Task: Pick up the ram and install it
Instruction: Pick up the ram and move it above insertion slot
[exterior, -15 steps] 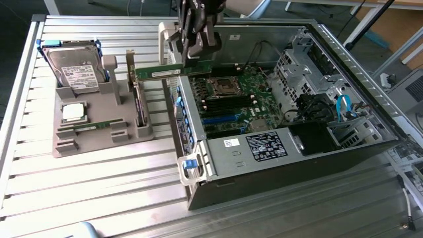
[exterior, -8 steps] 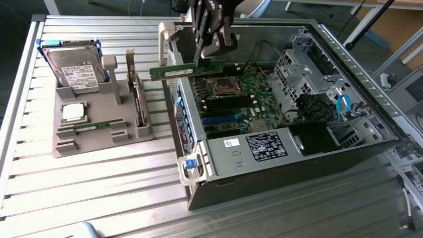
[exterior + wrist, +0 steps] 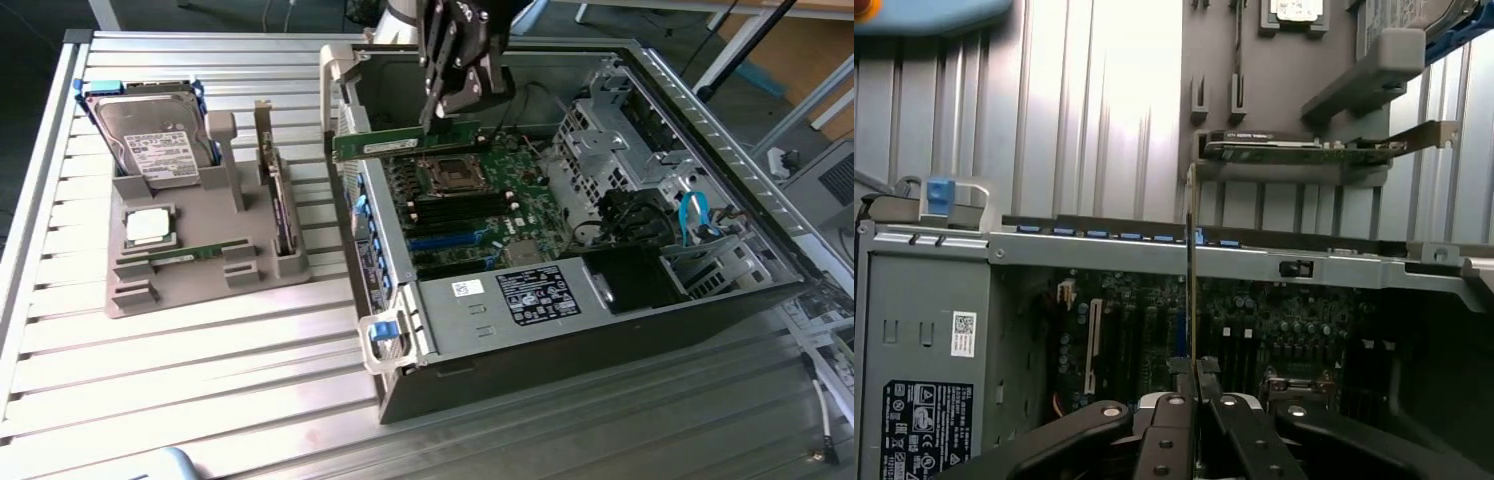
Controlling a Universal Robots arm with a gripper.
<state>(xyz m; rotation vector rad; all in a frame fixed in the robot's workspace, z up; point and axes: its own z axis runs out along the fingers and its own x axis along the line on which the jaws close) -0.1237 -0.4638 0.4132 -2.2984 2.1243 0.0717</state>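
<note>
A robot gripper (image 3: 450, 112) pinches the ram (image 3: 400, 142), a thin green stick, between closed fingers just above the motherboard (image 3: 514, 190) in the open computer case (image 3: 441, 300); it looks light, stiff and fragile, best held by its bare edges.

gripper (image 3: 449, 112): upper body cut by exterior view's upper edge | ram (image 3: 1191, 270): edge-on in wrist view, faces hidden, gripped end covered by fingers (image 3: 1172, 420) | case label (image 3: 541, 295): print too small to read | hard drive (image 3: 1399, 15): cropped by frame edge
</note>
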